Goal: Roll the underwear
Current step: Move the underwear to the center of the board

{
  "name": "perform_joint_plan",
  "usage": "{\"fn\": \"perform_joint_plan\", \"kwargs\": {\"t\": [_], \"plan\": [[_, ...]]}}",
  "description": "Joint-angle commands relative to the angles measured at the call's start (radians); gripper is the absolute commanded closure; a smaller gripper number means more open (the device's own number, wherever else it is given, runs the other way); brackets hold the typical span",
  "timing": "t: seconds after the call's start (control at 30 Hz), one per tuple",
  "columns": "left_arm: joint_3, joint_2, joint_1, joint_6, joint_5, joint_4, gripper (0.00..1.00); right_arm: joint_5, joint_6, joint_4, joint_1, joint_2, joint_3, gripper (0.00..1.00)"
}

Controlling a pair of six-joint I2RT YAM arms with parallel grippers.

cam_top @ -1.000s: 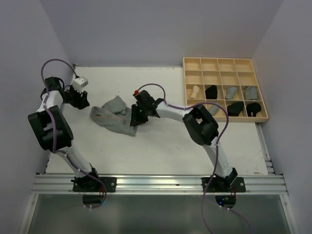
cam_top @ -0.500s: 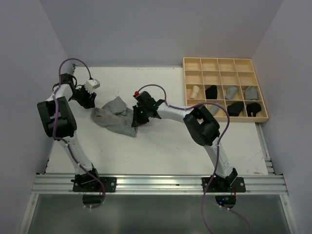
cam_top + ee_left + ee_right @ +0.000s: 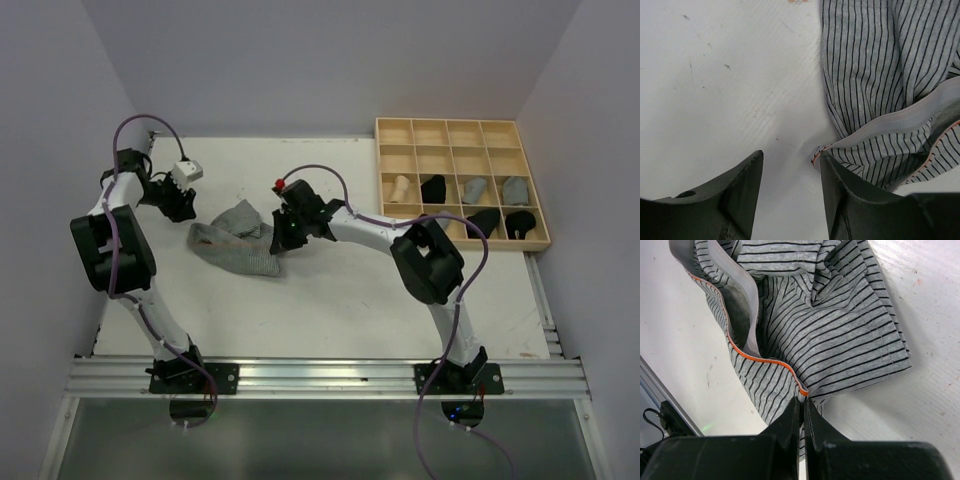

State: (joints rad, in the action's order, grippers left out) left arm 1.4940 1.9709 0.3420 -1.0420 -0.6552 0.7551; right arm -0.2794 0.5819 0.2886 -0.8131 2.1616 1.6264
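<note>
Tightly, R tool [image 3: 802, 404], nipping underwear [image 3: 840, 330] edge

The underwear [image 3: 235, 240] lies on the table [image 3: 330, 300], left of centre, between the left gripper [image 3: 183, 209] and the right gripper [image 3: 281, 240]; the tray [image 3: 378, 180], far right, holds rolled pieces [image 3: 434, 187]

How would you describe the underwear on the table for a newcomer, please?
On the white table, look left of the wooden grid tray. The underwear lies loose there: grey with thin black stripes and an orange-edged waistband, unlike the tray's small bundles.
</note>
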Motion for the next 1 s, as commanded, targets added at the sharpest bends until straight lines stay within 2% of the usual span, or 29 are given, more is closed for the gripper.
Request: {"fn": "perform_joint_plan", "kwargs": {"t": [0.0, 0.13, 0.27, 0.4, 0.47, 0.5, 0.53, 0.97], "plan": [[0.031, -0.046, 0.008, -0.081, -0.081, 0.088, 0.47, 0.002, -0.04, 0.017, -0.006, -0.063, 0.009, 1.0], [0.06, -0.015, 0.009, -0.131, -0.072, 0.154, 0.46, 0.009, -0.056, 0.053, -0.006, -0.054, 0.021, 1.0], [0.066, 0.008, 0.008, -0.147, -0.06, 0.17, 0.46, 0.026, -0.068, 0.104, -0.005, -0.033, 0.038, 0.89], [0.058, 0.009, 0.008, -0.139, -0.067, 0.161, 0.46, 0.022, -0.06, 0.103, -0.006, -0.029, 0.029, 0.85], [0.055, 0.009, 0.009, -0.136, -0.067, 0.155, 0.46, 0.016, -0.054, 0.109, -0.006, -0.019, 0.033, 0.78], [0.055, 0.011, 0.009, -0.136, -0.069, 0.155, 0.46, 0.017, -0.051, 0.116, -0.006, -0.016, 0.042, 0.71], [0.054, 0.008, 0.008, -0.135, -0.069, 0.153, 0.46, 0.02, -0.048, 0.122, -0.005, -0.01, 0.047, 0.7], [0.046, 0.005, 0.008, -0.121, -0.07, 0.138, 0.45, 0.048, -0.044, 0.158, -0.006, 0.04, 0.09, 0.71]]}}
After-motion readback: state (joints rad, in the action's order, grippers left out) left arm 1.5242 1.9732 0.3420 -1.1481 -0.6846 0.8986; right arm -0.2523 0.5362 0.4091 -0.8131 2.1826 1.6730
